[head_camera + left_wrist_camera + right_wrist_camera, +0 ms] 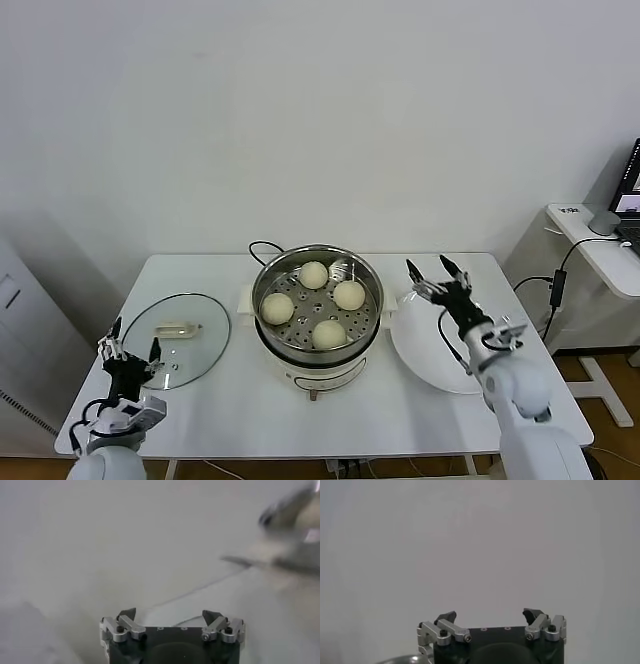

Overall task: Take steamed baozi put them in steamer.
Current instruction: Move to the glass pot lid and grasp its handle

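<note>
The steamer [312, 305], a shiny steel basket on a white pot base, stands mid-table. Several cream-white baozi lie inside it, among them one at the back [313, 274], one on the right [349, 295] and one at the front [328, 334]. My right gripper [430, 268] hangs open and empty above the table, right of the steamer; its wrist view shows the open gripper [489, 615] against a blank wall. My left gripper [135, 340] moves above the table's front left corner, open and empty, and also appears open [170, 614] in its own wrist view.
A flat white plate [430, 345] lies right of the steamer, under my right arm. A round glass lid [200, 345] with a pale handle [178, 329] rests left of the steamer. A black loop handle sticks out at the back of the steamer. A side desk [600, 250] stands far right.
</note>
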`<act>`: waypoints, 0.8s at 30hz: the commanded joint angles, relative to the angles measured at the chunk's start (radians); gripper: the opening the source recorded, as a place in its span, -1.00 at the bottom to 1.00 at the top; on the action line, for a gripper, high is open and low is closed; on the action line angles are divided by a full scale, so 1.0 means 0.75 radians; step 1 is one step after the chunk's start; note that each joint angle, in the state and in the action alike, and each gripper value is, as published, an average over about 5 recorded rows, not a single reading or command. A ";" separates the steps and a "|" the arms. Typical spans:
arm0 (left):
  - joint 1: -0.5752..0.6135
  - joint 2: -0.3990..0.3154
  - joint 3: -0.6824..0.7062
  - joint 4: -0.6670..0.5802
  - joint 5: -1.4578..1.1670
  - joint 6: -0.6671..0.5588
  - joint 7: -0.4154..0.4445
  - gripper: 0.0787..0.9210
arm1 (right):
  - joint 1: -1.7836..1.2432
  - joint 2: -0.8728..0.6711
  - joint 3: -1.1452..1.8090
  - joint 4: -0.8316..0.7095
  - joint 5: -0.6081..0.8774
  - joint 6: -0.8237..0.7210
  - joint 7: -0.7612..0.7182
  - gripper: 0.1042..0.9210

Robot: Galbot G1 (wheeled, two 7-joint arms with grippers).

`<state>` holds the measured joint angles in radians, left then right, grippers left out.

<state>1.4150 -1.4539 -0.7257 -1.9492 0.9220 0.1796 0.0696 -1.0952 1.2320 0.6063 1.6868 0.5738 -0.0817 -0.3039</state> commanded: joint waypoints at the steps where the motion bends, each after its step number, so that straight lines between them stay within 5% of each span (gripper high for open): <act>1: -0.122 0.292 0.044 0.331 0.799 -0.238 -0.215 0.77 | -0.263 -0.022 0.101 0.040 0.099 0.038 0.046 0.76; 12: -0.188 0.337 0.137 0.519 0.692 -0.237 -0.290 0.77 | -0.362 -0.057 0.095 0.040 0.103 0.034 0.065 0.76; 24: -0.248 0.347 0.203 0.619 0.672 -0.269 -0.217 0.77 | -0.352 -0.040 0.100 -0.007 0.099 0.037 0.067 0.76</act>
<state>1.2684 -1.2187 -0.6132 -1.5808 1.3883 0.0040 -0.0888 -1.3294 1.2051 0.6733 1.6934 0.6397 -0.0569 -0.2599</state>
